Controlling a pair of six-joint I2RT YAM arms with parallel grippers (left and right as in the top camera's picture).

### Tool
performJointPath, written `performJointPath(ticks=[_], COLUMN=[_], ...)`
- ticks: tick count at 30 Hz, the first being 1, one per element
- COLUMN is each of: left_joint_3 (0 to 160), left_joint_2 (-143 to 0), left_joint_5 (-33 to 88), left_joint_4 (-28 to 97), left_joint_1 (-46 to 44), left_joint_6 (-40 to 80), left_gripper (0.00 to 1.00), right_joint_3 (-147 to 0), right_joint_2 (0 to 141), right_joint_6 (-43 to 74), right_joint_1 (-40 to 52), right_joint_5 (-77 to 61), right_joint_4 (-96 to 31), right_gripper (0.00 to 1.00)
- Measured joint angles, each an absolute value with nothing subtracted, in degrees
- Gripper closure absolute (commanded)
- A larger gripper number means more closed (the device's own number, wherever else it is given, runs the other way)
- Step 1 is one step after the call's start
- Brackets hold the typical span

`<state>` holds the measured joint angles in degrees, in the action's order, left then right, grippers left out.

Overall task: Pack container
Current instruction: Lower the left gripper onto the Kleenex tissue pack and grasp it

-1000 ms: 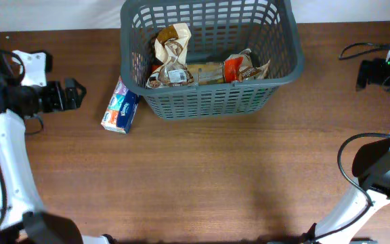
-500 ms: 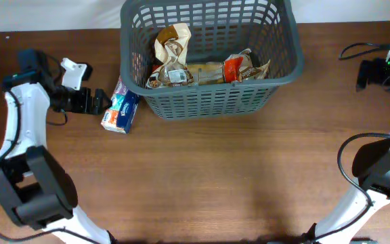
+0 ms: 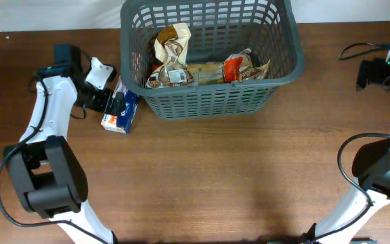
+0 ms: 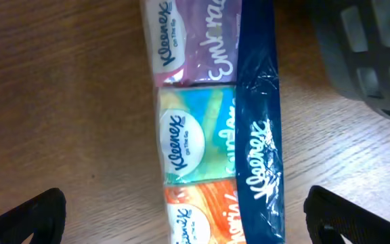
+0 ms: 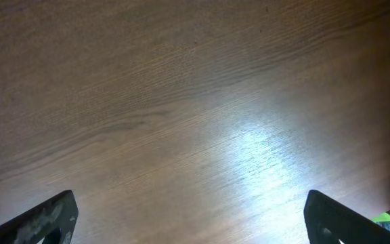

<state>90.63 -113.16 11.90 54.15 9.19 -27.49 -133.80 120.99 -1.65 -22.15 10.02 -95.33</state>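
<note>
well, my left jaws were spread wide and held nothing, hanging right over the tissue pack [image 4: 212, 135], which lay on the desk [image 3: 202, 183] just beside the left wall of the grey basket [image 3: 208, 102]. that basket sat at the far middle of the desk with snack packets [image 3: 171, 57] inside. my right jaws were wide open too, empty, over the desk at the far right.

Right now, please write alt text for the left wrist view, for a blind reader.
A Kleenex tissue multipack lies on the wooden table under the open left gripper, whose dark fingertips show at the bottom corners. The grey basket shows at top right.
</note>
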Motion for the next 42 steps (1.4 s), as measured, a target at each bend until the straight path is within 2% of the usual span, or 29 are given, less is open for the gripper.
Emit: performJointPath(ticks=[24,42], left_joint_3=[90.63,90.63], left_joint_2=[-117.67,-122.43], left_joint_5=[9.34,9.13], left_joint_4=[51.77,51.27], left_joint_1=[4.32,4.23], left_joint_6=[-27.49,-27.46], left_gripper=[0.01,0.01], right_joint_3=[-133.80,-133.80], right_joint_2=[120.99,120.99], right_joint_6=[-1.67,-1.67], right_joint_1=[-22.15,-22.15], right_joint_5=[10.02,10.02], right_joint_4=[-95.33,-95.33], right_gripper=[0.01,0.01])
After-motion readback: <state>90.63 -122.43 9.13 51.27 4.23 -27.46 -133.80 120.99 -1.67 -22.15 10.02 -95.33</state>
